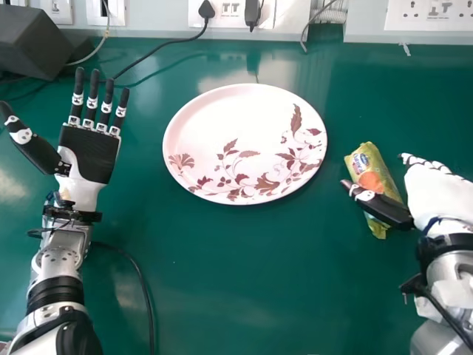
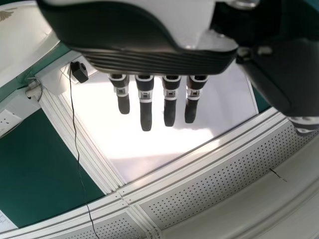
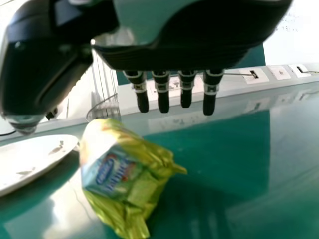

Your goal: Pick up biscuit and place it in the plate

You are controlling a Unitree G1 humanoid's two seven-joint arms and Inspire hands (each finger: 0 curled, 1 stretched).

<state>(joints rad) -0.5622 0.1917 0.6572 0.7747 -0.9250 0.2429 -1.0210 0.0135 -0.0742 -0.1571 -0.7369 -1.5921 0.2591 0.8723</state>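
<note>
L. hand (image 1: 89, 151) is idle nr the tabletop's L edge, palm up, fingers straight & spread. Next along, the plate (image 1: 236, 122) sits flat toward the far edge, approx. mid-width, floral print on it. R of that, the biscuit packet (image 1: 372, 166) lies on the tabletop toward the R edge, slightly aslant, a small gap from the plate. R. hand (image 1: 440, 194) is just beside it on the R side, fingers straight, thumb held wide over the packet's near half; not gripping, & can't tell if the thumb touches. Step, I'd say: lining up for the pick, nothing lifted. Next move prob. needs the fingers & thumb closed round the packet's middle, gently b/c the contents could crack, then up & L over the rim. Risk: a bad close may push it away, as the wrapper looks slippery. Surface: green tabletop (image 1: 222, 296), glossy w/ reflections; dark box (image 1: 28, 41) at far L corner, black cable (image 1: 159, 49) running toward the far edge, wall sockets (image 1: 432, 15) behind, far R.
</note>
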